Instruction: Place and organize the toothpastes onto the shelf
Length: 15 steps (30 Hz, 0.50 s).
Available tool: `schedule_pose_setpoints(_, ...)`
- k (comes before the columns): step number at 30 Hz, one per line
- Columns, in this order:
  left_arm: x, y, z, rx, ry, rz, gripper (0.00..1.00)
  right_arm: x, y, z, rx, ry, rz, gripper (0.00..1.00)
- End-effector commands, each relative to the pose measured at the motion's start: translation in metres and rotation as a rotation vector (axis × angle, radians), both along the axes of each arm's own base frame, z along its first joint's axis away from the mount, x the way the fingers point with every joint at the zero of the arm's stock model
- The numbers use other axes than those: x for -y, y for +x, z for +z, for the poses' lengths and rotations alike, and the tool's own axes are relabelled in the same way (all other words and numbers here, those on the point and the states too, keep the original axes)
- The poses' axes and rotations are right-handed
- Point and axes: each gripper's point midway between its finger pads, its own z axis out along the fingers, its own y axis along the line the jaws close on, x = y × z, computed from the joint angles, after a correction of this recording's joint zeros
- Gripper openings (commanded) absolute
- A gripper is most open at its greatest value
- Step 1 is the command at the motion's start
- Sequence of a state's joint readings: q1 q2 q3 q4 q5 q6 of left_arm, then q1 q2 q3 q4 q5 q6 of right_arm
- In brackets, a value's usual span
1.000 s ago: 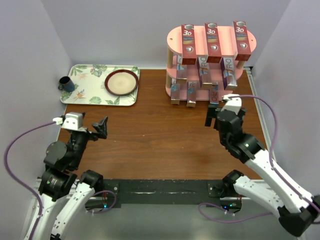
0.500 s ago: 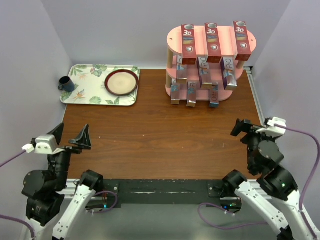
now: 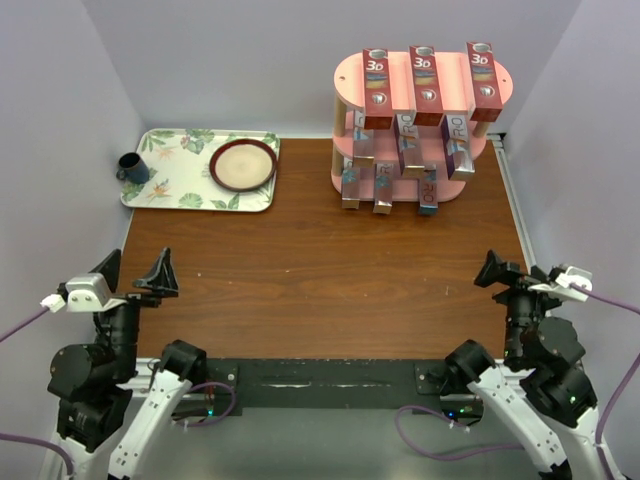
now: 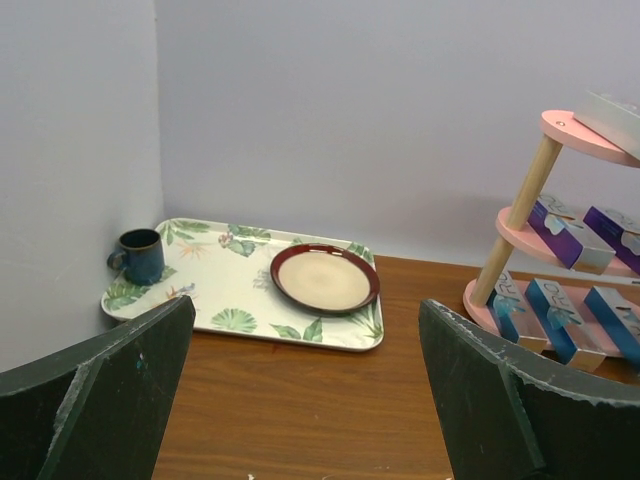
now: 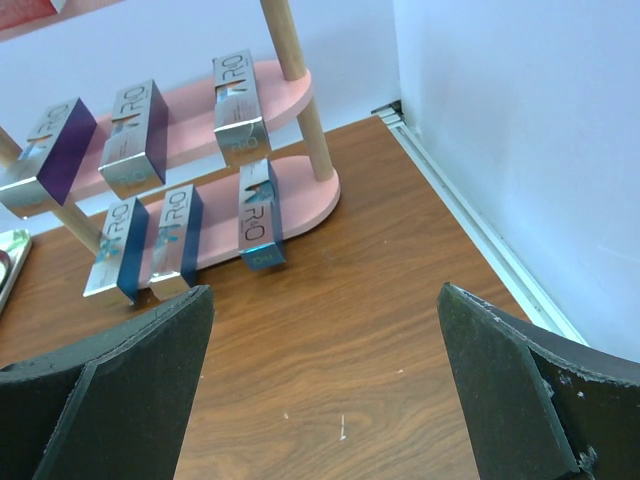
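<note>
The pink three-tier shelf point(image 3: 348, 78) stands at the far right of the table. Three red toothpastes point(image 3: 427, 85) lie on its top board, purple and silver ones point(image 3: 410, 150) on the middle board, teal-blue ones point(image 3: 385, 188) on the bottom. My left gripper point(image 3: 135, 272) hangs open and empty near the front left corner. My right gripper point(image 3: 520, 278) hangs open and empty near the front right. The right wrist view shows my right gripper point(image 5: 325, 300) facing the shelf's point(image 5: 310, 200) lower tiers, with a teal carton point(image 5: 257, 215) jutting over the edge. In the left wrist view my left gripper point(image 4: 305, 330) stands well short of the shelf point(image 4: 575, 135).
A floral tray point(image 3: 175, 185) at the far left holds a brown-rimmed plate point(image 3: 243, 164) and a dark blue mug point(image 3: 132, 167). Walls close in the left, back and right sides. A metal rail point(image 5: 470, 215) runs along the table's right edge.
Both arms have drawn back toward the near edge. The right gripper left the front of the shelf for the front right corner. Both stayed open.
</note>
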State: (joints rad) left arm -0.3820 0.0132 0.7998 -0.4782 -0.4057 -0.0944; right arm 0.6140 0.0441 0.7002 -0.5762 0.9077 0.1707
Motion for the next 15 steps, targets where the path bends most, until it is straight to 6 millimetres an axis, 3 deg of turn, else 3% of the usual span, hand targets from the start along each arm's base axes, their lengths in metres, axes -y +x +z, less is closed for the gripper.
schedule_pose_setpoints(1,-0.0022,0.0016,0.0039,0.029,-0.041,0.013,1.00,0.0019,0.0015,0.0038,0.018,0.001,-0.018,0.99)
schedule_pose_setpoints(15,-0.0007,0.0052,0.0078,0.046,-0.044,0.013,1.00,-0.0007,0.0041,0.0019,0.007,-0.009,-0.012,0.99)
